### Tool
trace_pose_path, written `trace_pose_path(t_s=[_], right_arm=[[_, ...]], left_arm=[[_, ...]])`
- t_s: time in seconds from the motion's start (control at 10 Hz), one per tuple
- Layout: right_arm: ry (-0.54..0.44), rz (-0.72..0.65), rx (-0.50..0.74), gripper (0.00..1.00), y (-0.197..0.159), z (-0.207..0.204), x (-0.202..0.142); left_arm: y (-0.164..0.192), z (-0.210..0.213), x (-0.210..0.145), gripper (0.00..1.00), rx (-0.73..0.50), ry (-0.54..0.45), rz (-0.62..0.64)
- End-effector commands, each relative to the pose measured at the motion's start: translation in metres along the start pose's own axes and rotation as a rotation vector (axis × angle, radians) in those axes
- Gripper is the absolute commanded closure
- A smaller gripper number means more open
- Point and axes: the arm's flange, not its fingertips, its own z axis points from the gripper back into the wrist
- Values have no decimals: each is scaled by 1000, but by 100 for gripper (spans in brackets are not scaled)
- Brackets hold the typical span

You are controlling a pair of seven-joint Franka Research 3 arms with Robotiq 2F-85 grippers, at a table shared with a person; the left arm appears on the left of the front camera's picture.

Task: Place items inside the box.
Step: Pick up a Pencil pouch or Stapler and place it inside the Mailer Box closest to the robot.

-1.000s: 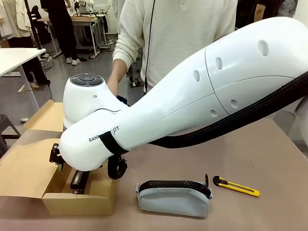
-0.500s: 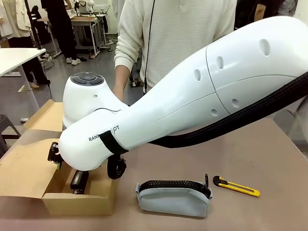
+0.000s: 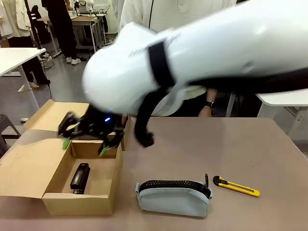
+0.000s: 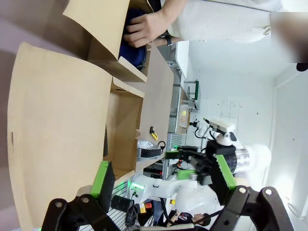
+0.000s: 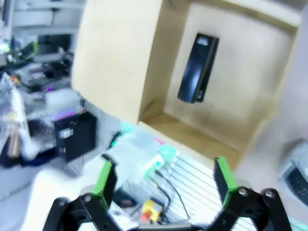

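Note:
The open cardboard box (image 3: 79, 204) stands at the table's left with the black stapler (image 3: 79, 177) lying on its floor. My right gripper (image 3: 84, 146) hovers open and blurred above the box's far half, holding nothing. Its own view looks down past its green pads (image 5: 106, 177) at the stapler (image 5: 198, 67) in the box (image 5: 240, 103). The pale grey pouch (image 3: 173, 197) and the yellow utility knife (image 3: 236, 186) lie on the table right of the box. My left gripper (image 4: 163, 175) is open beside the box's flap (image 4: 57, 120). A person's hand (image 4: 144, 28) rests on the navy pouch (image 4: 134, 48).
My right arm's white body (image 3: 192, 53) spans the upper front view and hides most of the person behind it. The box's flap spreads out to the left. Bare brown table (image 3: 231, 144) lies right of the box.
My right arm has swung up and back, lifting its open gripper out of the box. The stapler stays on the box floor. Pouch and knife have not moved.

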Motion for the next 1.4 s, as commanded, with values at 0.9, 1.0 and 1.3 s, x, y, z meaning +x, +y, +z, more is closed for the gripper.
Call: trace_pose_path(t_s=[0.9, 1.0, 1.3], right_arm=[[-128, -258, 465, 0, -180, 204, -2], [-80, -266, 585, 0, -219, 231, -14], [-236, -265, 802, 0, -327, 308, -90]], left_arm=[[1, 0, -2, 0, -17, 2, -18], [1, 0, -2, 0, -17, 2, -18], [1, 0, -2, 0, -17, 2, -18]])
